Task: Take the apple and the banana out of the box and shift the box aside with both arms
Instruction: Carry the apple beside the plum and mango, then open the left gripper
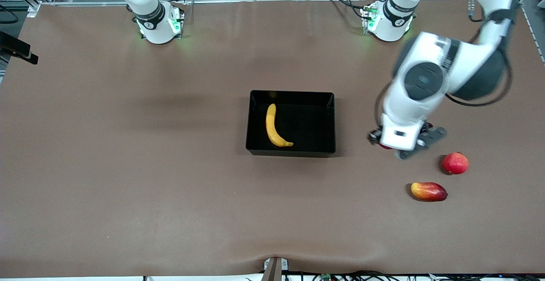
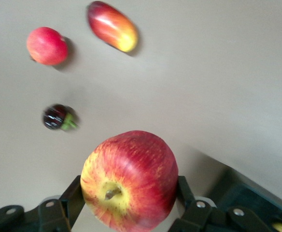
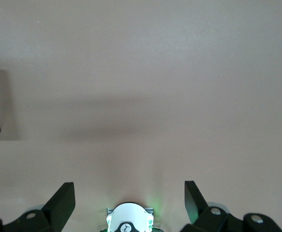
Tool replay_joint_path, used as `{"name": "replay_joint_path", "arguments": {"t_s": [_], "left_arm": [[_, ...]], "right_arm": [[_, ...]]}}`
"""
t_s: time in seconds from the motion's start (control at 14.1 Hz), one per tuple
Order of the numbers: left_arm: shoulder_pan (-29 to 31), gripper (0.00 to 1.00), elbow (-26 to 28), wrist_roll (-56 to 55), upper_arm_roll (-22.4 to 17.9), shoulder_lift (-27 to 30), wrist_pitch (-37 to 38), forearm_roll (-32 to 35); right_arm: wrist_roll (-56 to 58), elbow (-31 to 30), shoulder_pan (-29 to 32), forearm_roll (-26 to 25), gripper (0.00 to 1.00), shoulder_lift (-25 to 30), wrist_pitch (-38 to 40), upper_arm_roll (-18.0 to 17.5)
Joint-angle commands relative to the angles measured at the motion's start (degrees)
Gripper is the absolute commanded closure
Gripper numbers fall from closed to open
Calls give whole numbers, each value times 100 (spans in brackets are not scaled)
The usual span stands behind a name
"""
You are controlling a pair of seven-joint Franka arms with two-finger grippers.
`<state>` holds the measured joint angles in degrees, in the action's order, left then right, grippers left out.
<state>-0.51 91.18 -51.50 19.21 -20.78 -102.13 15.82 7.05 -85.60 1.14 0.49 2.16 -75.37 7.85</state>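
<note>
A crowned red fruit, an oval mango and a small dark fruit lie near the left gripper, aloft pinching the streaked apple. The curved banana rests in the glossy black box. The right gripper waits, fingers spread.

Open counter around the tray, clutter at the left arm's end

The tray sits mid-counter with bare surface on every side. From the tray, at about four o'clock in the front view, lie a plain red fruit and a mango; a small dark fruit lies near them. The banana fills one side of the tray.
</note>
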Motion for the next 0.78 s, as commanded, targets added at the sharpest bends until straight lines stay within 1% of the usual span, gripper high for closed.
{"name": "replay_joint_path", "arguments": {"t_s": [0.0,0.14,0.36,0.5,0.71], "left_arm": [[865,100,662,909,56,-23,-735,-35],[1271,100,1102,1325,39,-163,-1369,34],[1631,100,1367,1475,38,-497,-1897,402],[1712,100,1307,1520,38,-690,-2030,597],[1729,100,1289,1520,12,-988,-2241,606]], "right_arm": [[-19,-1,106,82,0,4,23,-73],[-19,-1,106,91,0,4,23,-64],[-19,-1,106,82,0,4,23,-64],[-19,-1,106,91,0,4,23,-64],[-19,-1,106,91,0,4,23,-64]]}}
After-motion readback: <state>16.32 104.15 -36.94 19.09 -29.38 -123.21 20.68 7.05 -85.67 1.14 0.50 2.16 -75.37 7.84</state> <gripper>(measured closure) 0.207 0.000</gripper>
